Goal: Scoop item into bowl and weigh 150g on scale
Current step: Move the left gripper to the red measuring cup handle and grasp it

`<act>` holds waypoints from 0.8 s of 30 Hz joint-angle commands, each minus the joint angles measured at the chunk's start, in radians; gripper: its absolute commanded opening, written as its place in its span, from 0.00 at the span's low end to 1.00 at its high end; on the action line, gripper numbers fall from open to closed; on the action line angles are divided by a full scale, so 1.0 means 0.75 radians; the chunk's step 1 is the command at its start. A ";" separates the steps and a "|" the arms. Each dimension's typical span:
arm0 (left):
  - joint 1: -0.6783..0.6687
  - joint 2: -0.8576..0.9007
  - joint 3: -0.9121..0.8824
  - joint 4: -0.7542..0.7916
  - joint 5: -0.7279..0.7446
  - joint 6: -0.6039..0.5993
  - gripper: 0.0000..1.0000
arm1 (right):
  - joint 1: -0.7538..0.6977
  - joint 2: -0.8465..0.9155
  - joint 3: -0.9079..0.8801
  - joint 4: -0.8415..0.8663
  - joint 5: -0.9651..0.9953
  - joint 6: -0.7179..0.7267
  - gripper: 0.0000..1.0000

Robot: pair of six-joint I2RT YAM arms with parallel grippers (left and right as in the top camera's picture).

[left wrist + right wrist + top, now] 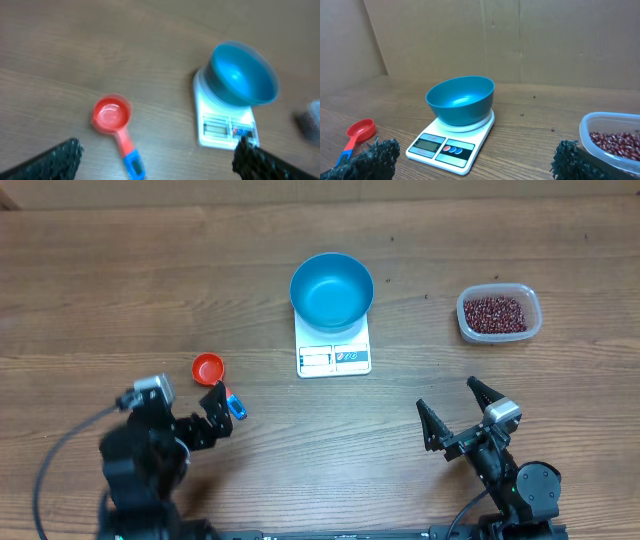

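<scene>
Bowl [331, 290] stands on the scale [334, 358] and holds nothing. Beans [493, 312] lie in the clear tub [531, 298], right of the scale and slightly beyond it. Red scoop [215, 380] lies left of the scale, cup away from the robot, blue handle end slanting back and toward the scale. Left gripper [218, 415], fingers spread wide and empty, stands at that handle end and is judged much the nearer arm. Right gripper [452, 402], equally spread and empty, sits on the near right of the scale. Bare tabletop [120, 280] surrounds the scoop, so the approach looks unobstructed.
</scene>
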 commanded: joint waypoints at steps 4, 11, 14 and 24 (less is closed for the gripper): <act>0.007 0.514 0.487 -0.314 -0.240 0.101 1.00 | 0.001 -0.009 -0.014 0.008 0.009 0.001 1.00; 0.007 0.759 0.521 -0.240 0.005 0.097 1.00 | 0.001 -0.009 -0.014 0.008 0.009 0.001 1.00; 0.007 0.890 0.521 -0.224 0.015 0.096 1.00 | 0.001 -0.009 -0.014 0.008 0.009 0.001 1.00; -0.080 1.181 0.520 -0.259 -0.139 -0.020 1.00 | 0.001 -0.009 -0.014 0.008 0.009 0.001 1.00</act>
